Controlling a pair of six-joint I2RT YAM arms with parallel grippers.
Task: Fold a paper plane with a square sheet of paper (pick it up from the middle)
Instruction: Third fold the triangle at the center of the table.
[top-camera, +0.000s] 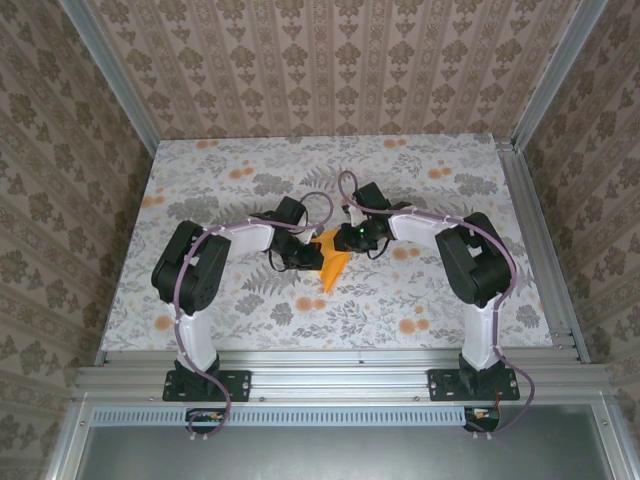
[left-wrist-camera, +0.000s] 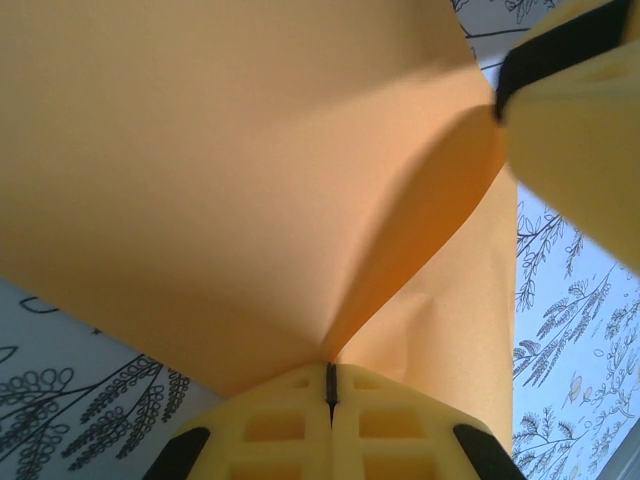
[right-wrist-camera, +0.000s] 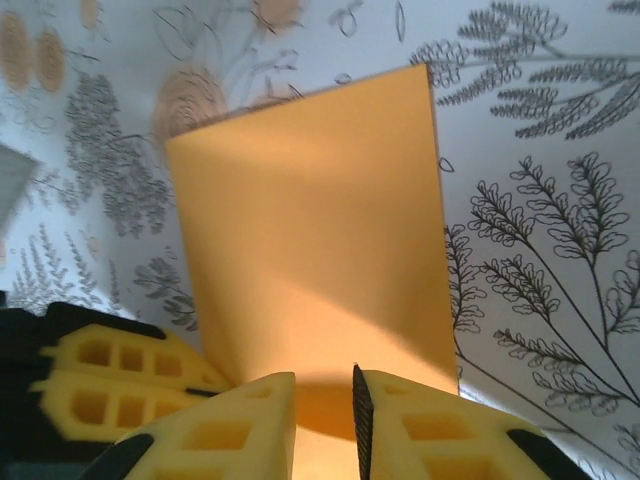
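The square sheet of paper (top-camera: 333, 263) is bright orange and lies on the table between the two arms, bent along a crease, with a pointed end toward the near side. My left gripper (top-camera: 312, 255) is shut on its edge; in the left wrist view the yellow fingertips (left-wrist-camera: 331, 368) pinch the paper (left-wrist-camera: 220, 180) where the crease meets them. My right gripper (top-camera: 352, 240) stands just opposite. Its jaws (right-wrist-camera: 325, 385) are parted by a narrow gap, with the paper (right-wrist-camera: 310, 240) stretching away beyond them. One right finger (left-wrist-camera: 580, 130) shows beside the sheet.
The table (top-camera: 250, 320) carries a grey floral print with small orange flower blotches (top-camera: 408, 325). Patterned walls close in the back and sides, and a metal rail (top-camera: 330, 380) runs along the near edge. The left gripper's yellow fingers (right-wrist-camera: 120, 385) sit close beside the right jaws.
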